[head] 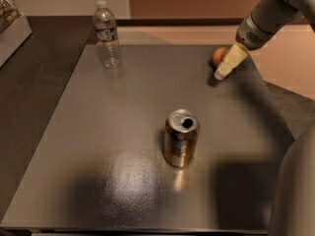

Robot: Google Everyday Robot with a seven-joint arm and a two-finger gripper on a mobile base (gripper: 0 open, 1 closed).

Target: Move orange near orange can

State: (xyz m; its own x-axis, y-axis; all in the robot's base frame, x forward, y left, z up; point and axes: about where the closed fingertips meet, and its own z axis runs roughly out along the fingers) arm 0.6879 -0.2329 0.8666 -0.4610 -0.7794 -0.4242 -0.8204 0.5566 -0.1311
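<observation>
Grey glossy tabletop [98, 146] fills most of the view.

Item one: the orange [217, 56] sits at the far right edge. It is well apart from the orange can [181, 137], which stands upright near the middle with its opening facing up. A clear water bottle [107, 33] stands at the far left corner.

Item two: the gripper [224, 69] hangs just beside the orange and partly covers its right side. It is spread open, but you cannot tell whether it touches the fruit.

Assessment: expect a light, firm fruit, round and prone to roll, with skin matte enough to grip. Take it across its widest girth with moderate squeeze. Set it down gently, or it may wander.
</observation>
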